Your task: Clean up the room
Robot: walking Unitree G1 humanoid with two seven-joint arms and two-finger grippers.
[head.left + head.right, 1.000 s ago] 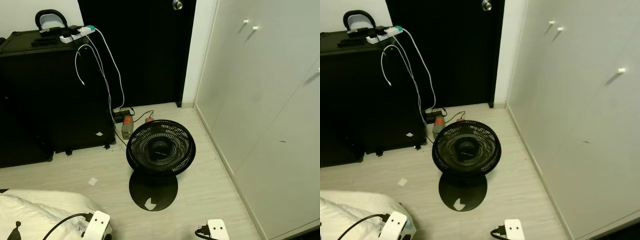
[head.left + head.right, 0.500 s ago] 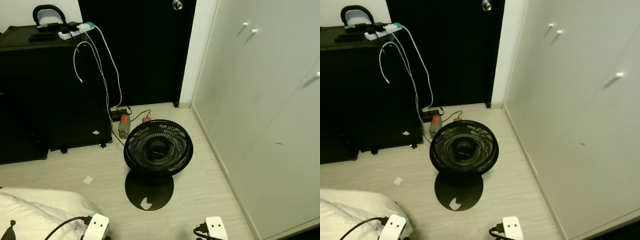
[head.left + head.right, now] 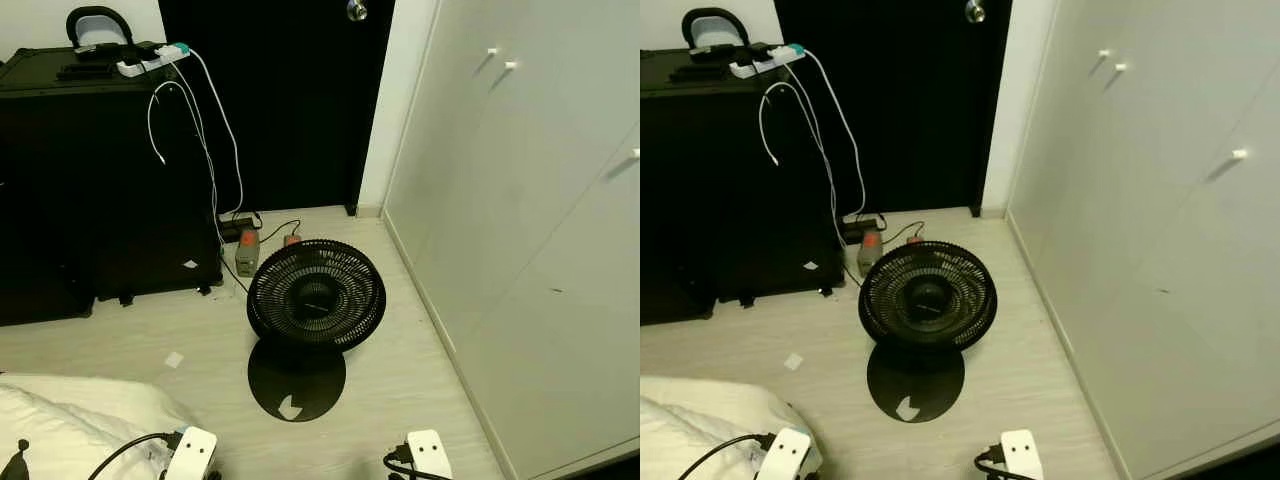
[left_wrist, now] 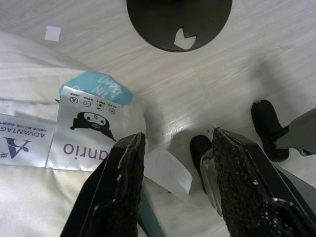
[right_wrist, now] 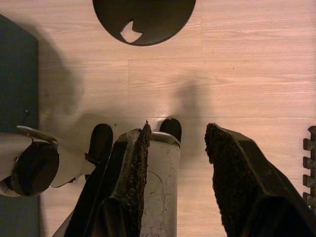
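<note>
Main risk, as I judged it: robot stood close behind the fan (image 3: 316, 306) w/ its round base (image 3: 296, 377) on the floor (image 3: 420, 350); a step fwd could clip the base or snag the cords (image 3: 205, 150) hanging from the power strip (image 3: 152, 61) on the black case (image 3: 90, 180); a scrap of paper (image 3: 175, 359) was small, easy to miss. Left gripper (image 4: 173, 163) hung low beside the bed's white bedding (image 4: 29, 187), fingers apart, nothing between them; the bedding's teal and white fabric labels lay just past the fingers, not touching. Right gripper (image 5: 175, 163) hung over bare floor, fingers apart, empty; fan base lay well beyond them. Bottle (image 3: 247, 250) sat near the case, well apart from both.
</note>
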